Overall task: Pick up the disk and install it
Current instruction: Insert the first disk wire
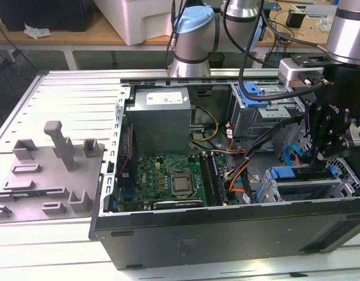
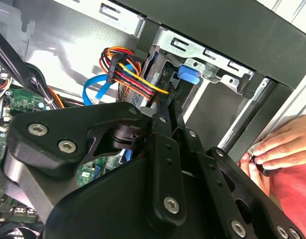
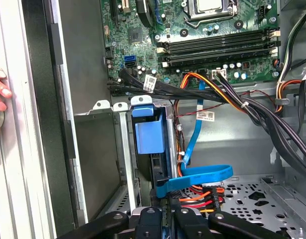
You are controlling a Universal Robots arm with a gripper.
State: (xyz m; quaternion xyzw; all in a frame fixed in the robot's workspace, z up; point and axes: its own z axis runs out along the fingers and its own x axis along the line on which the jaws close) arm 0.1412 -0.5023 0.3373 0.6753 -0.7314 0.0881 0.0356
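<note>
The gripper (image 1: 321,153) hangs over the drive cage (image 1: 308,190) at the case's four-o'clock corner in the exterior view. The disk (image 3: 149,142), blue carrier showing, stands on edge in the cage slot directly beyond the fingertips, long axis running down the slot. Whether the jaws clamp it I cannot tell; a person's hand (image 2: 279,149) is beside the case.

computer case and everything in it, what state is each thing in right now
computer case: side panel off, interior exposed
disk: upright in the drive cage, blue bracket showing
gripper: lowered into the case by the cage
processor socket: no cooler fitted
hand: beside the case
</note>
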